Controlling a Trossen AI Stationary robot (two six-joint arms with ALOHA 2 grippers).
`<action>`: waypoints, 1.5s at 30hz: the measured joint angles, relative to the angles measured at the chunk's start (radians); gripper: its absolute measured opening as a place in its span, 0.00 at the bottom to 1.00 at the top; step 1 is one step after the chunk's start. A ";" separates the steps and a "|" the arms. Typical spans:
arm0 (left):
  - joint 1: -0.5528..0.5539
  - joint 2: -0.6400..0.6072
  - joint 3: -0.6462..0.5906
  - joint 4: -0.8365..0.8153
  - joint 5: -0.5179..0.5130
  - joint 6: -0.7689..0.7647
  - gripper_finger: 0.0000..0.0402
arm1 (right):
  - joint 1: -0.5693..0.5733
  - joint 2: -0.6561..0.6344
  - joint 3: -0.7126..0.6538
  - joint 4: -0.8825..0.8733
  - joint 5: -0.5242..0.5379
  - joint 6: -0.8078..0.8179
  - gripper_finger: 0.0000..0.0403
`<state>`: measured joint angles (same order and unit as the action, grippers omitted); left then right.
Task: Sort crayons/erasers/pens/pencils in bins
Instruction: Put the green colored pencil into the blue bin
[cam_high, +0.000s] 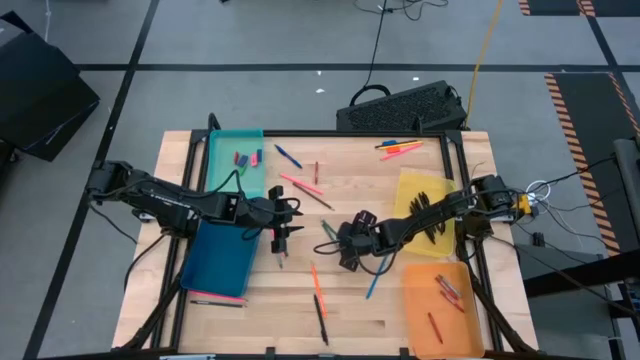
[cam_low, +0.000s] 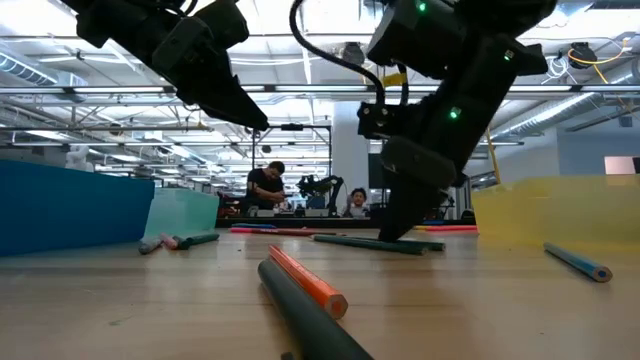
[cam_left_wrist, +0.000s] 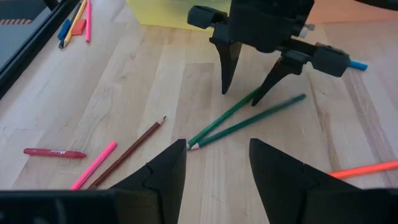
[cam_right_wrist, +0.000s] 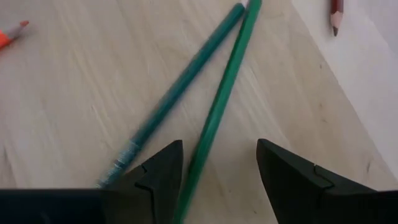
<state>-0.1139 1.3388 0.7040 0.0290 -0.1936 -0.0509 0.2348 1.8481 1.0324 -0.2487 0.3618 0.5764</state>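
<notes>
Your right pincer (cam_high: 348, 250) stood at mid-bench, low over two green pencils (cam_right_wrist: 205, 93) that lay crossed in a narrow V. Its fingers were spread apart and empty, one to each side of the brighter green pencil, which suggests that pencil was the intended pick. The darker teal pencil lay just beside it, close enough that a careless closure could have caught both.

Your left pincer (cam_high: 282, 232) hung above the bench near the dark blue bin (cam_high: 222, 262), facing the right pincer. Its fingers were likewise parted and held nothing. In the left wrist view, the tips of the green pencils pointed toward it, with a brown pencil (cam_left_wrist: 127, 152) and a pink stick (cam_left_wrist: 93, 165) lying off to one side.

You still had most of the sorting to do. The teal bin (cam_high: 234, 165) held a few erasers (cam_high: 248, 158), and the orange bin (cam_high: 441, 312) held what appeared to be crayons (cam_high: 447, 290), though these were too small to identify with certainty. The yellow bin (cam_high: 420, 188) was partly covered by the right arm. Loose sticks remained scattered across the bench (cam_high: 340, 330), including an orange one (cam_high: 316, 280) near the front.
</notes>
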 joint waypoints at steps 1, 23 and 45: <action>0.000 0.000 0.000 0.001 0.000 0.000 0.44 | 0.000 0.000 -0.005 0.004 0.000 0.005 0.49; -0.013 0.000 0.000 0.051 0.030 0.016 0.44 | -0.060 -0.003 -0.097 -0.016 -0.117 -0.078 0.17; 0.037 0.175 -0.001 0.214 0.033 0.121 0.45 | -0.116 -0.108 -0.105 0.012 -0.128 -0.324 0.03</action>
<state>-0.0764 1.5142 0.7033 0.2430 -0.1608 0.0697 0.1192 1.7405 0.9274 -0.2370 0.2341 0.2521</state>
